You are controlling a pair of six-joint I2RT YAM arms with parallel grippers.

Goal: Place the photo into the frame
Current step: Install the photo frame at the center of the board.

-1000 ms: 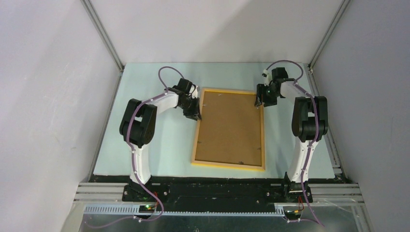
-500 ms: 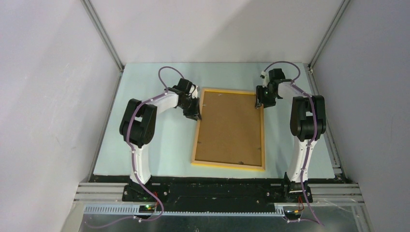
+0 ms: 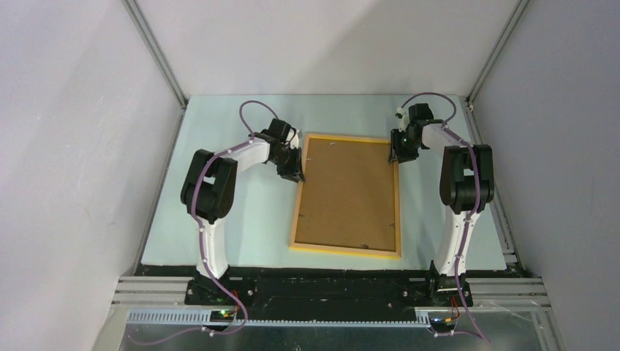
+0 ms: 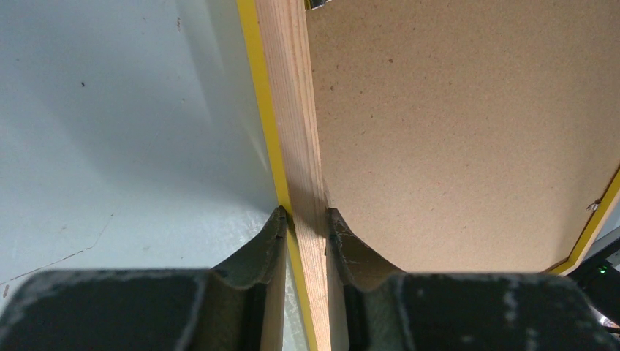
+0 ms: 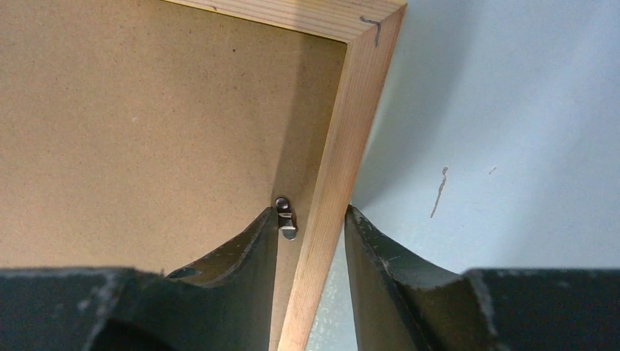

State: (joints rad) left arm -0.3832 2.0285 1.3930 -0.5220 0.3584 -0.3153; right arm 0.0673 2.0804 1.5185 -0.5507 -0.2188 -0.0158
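From up here the pale tabletop (image 3: 241, 212) carries the frame (image 3: 343, 251) lying back-up in the middle, long sides running from 12 to 6 o'clock. The brown backing board (image 3: 347, 194) sits inside its yellow-orange rails. I see no photo in any view; I take it to be under the board, but I cannot confirm that. The frame and board lie exactly where they lay a second ago. So does my left pincer (image 4: 305, 216), at about 10 o'clock of the frame, clenched on the left rail with a finger pressed to each face of the wood. What has changed is small and on the other side: my right pincer (image 5: 313, 212), at about 1 o'clock of the frame near its top right corner, has narrowed its jaws and shifted a touch. It straddles the right rail, the outer finger against the wood's outer face. The inner finger stands off over the board, just beside a little metal retaining tab (image 5: 286, 219), so I read it as not gripping. My judgement is that the left side is steadying the frame while the right lines up on that tab. The task then hangs on the tabs that hold the board in, and the risk is the finger skidding off the tab or nudging the frame.
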